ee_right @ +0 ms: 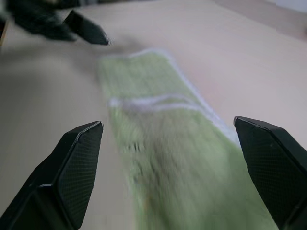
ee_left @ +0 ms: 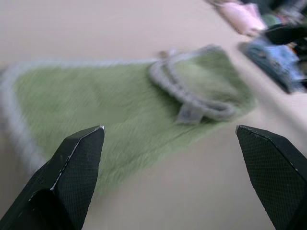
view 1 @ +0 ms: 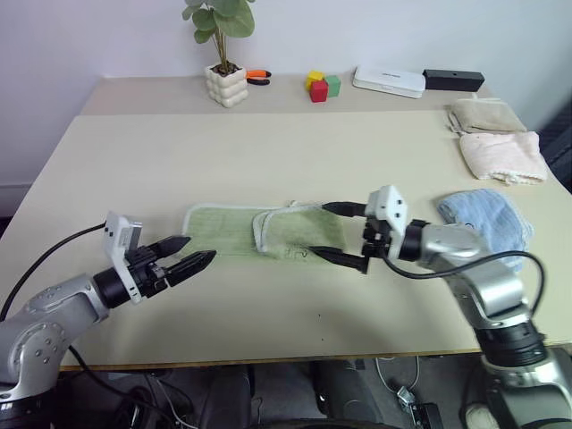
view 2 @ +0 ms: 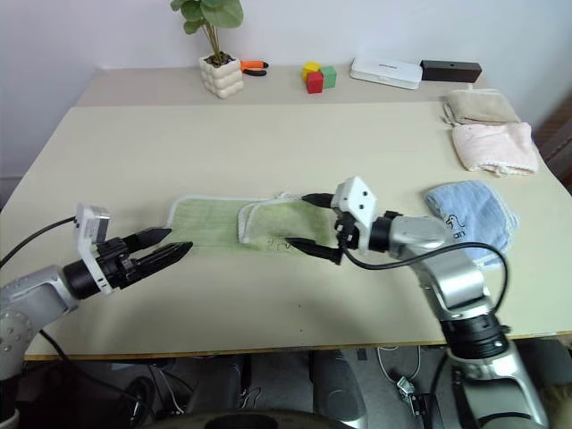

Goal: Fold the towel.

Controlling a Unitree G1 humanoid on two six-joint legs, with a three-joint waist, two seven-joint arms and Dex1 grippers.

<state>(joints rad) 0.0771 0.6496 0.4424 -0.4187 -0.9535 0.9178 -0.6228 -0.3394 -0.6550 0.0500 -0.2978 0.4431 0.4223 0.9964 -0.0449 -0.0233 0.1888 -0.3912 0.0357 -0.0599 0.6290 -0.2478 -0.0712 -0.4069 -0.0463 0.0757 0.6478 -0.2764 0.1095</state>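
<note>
The towel [view 1: 268,231], light green terry with a whitish stitched edge, lies flat near the middle of the beige table [view 1: 268,143], its right part folded over the rest into a rounded flap. The left gripper [view 1: 195,255] hovers just beside its left end, fingers apart, holding nothing. The right gripper [view 1: 344,234] hangs over the folded end, fingers spread wide and empty. To the right lie three more soft cloths: one light blue [view 1: 487,219], one pink [view 1: 500,154], one beige [view 1: 487,114].

Towel [view 1: 268,232] lies mid-table [view 1: 268,152] — left gripper [view 1: 195,255] left of it, right gripper [view 1: 344,234] right.
</note>
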